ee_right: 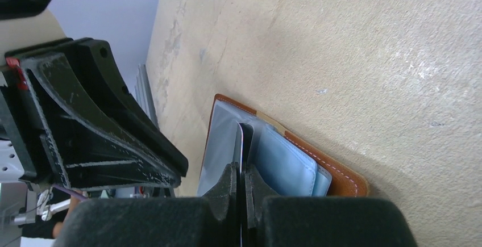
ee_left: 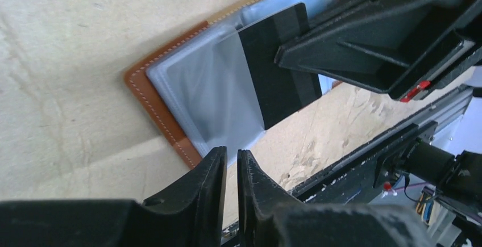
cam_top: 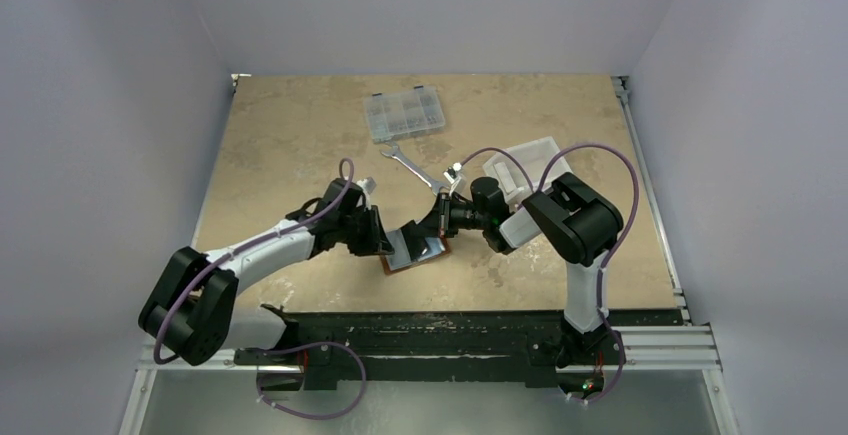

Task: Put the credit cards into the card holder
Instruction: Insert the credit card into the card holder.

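The thin, stiff, slippery credit card [ee_left: 277, 71], best held by its end, is pinched by the right gripper [ee_right: 241, 170] at frame centre; the left gripper [ee_left: 231, 157] hangs nearly closed at the card holder [ee_left: 141, 81], grasp unclear.

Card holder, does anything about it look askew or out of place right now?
Yes: one credit card sticks out at a slant, only partly inside a clear sleeve of the open card holder, pinched in the shut jaws of the right gripper.

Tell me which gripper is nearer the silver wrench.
Right. The right gripper sits just nearside of the wrench; the left gripper is farther off, toward the left.
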